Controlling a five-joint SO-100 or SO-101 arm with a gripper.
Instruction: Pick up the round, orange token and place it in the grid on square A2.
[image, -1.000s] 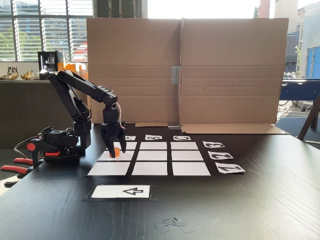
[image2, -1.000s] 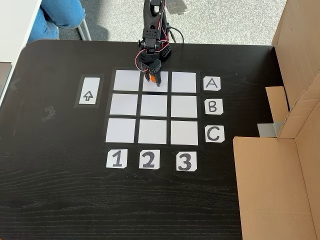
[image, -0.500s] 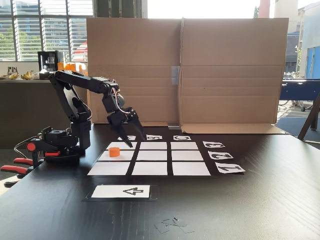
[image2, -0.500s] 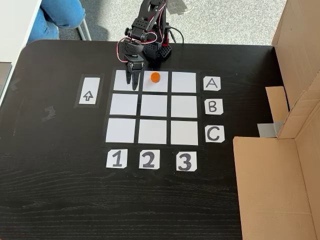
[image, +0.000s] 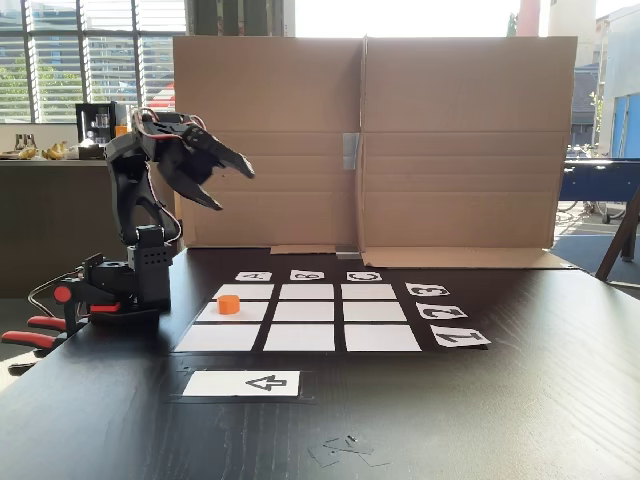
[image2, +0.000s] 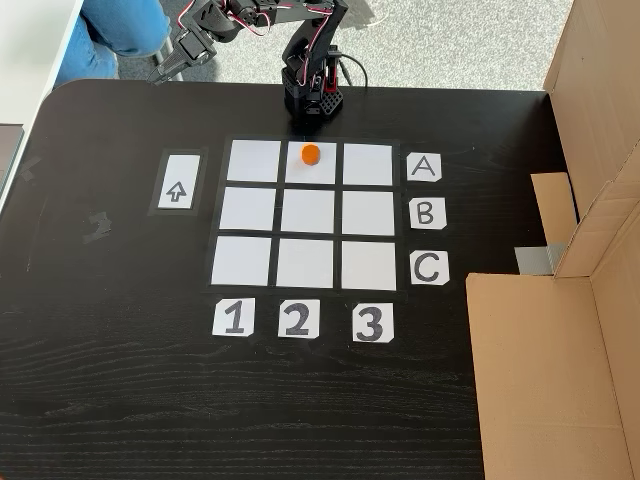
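Note:
The orange token (image: 228, 304) (image2: 310, 154) lies flat on square A2 (image: 252, 313) (image2: 310, 176), the middle cell of the grid's (image: 300, 337) (image2: 308, 212) column beside the A card. Nothing touches it. In a fixed view from the front, my gripper (image: 234, 189) hangs open and empty high above the table, to the right of the arm's base and well above the token. From above in the other fixed view, the gripper (image2: 170, 66) sits beyond the table's far edge, up and to the left of the grid.
A white arrow card (image: 243, 382) (image2: 176, 192) lies beside the grid. Letter cards (image2: 425, 213) and number cards (image2: 298, 319) edge it. A cardboard wall (image: 370, 140) (image2: 560, 330) closes one side. Red clamps (image: 40, 330) hold the arm's base. A person's jeans leg (image2: 120, 30) shows beyond the table.
The gripper rose from the token on square A2 and swung back away from the grid. The token stayed where it was set.

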